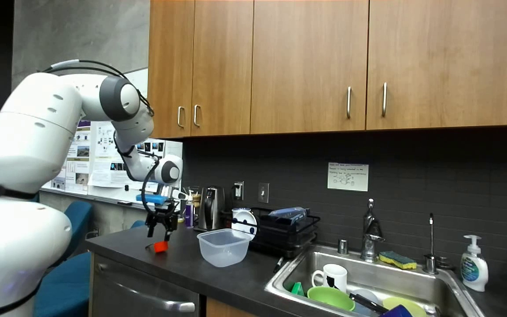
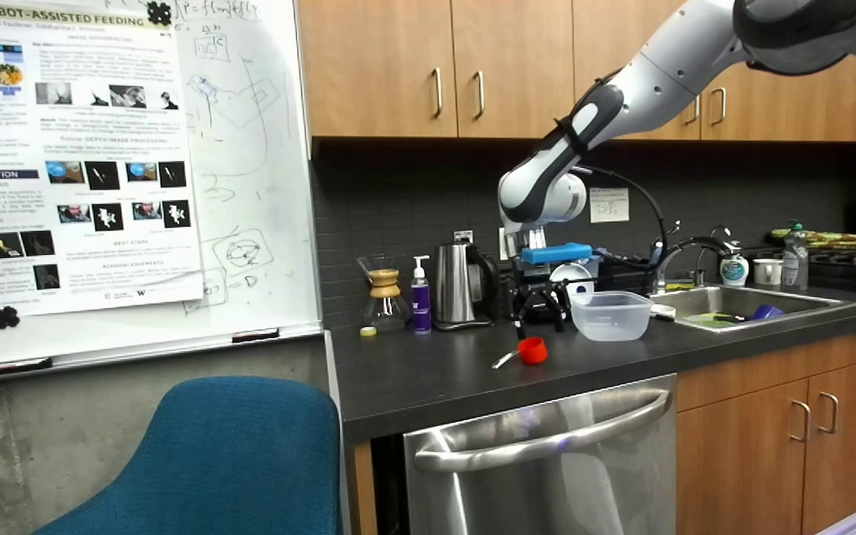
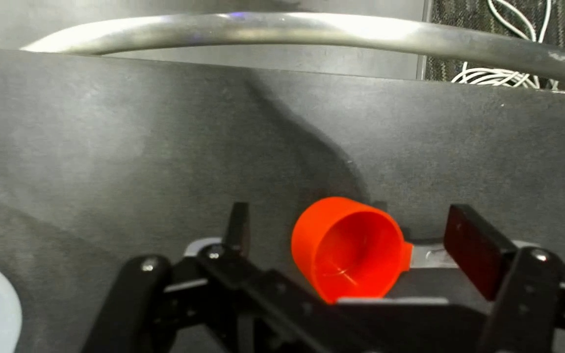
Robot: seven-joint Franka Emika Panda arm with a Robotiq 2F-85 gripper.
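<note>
The fingers [image 3: 476,252] stand spread, gripping nothing. The orange-red measuring cup [image 3: 348,250] rests on the desk [image 3: 165,147], just below the fingers; in the wrist view it lies between them. Its long axis—bowl to handle [image 3: 434,256]—runs across the gap, the pale, shiny handle passing beneath one finger. Cup: smooth, round-mouthed, apparently plastic. Desk: dark, matte. Nearby, in both exterior views: a translucent, round-cornered tub [image 1: 223,248].
</note>
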